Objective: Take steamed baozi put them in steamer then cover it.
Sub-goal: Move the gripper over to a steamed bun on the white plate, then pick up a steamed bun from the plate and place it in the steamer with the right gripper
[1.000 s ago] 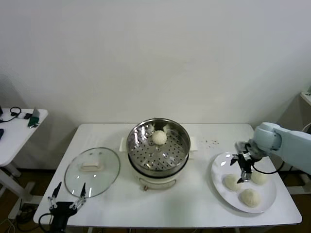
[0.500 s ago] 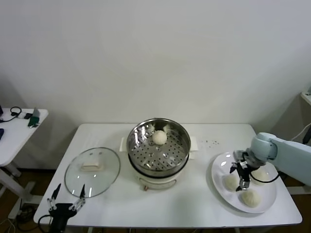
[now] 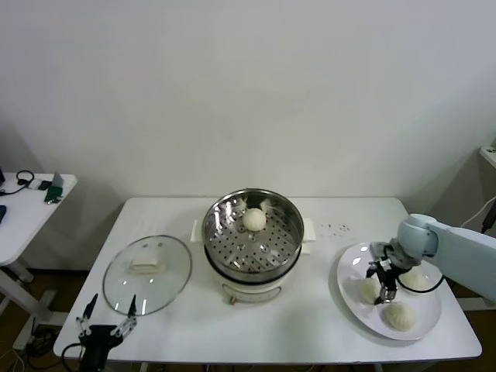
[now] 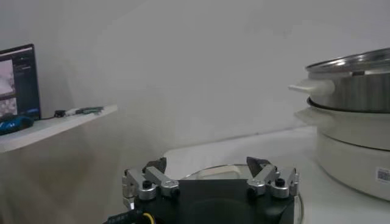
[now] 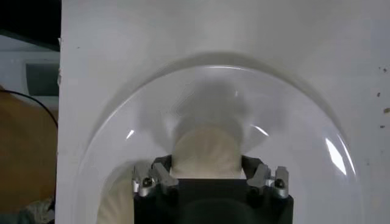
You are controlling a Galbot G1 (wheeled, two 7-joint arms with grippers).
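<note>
One cream-white baozi [image 3: 254, 218] sat far inside the open steel steamer [image 3: 252, 232]; three lay right; the glass cover [image 3: 147, 273] rested left.

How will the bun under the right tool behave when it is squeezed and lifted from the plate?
The bun looks smooth and domed, so it is probably soft and may dent. It seems light for its size. The right tool straddles it on the white plate; its rounded sides might slip.

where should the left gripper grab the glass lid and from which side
By the cream bar handle at the centre of the lid, coming straight down. The lid lies flat on the table, so only that raised bar gives the left gripper something to close across.
</note>
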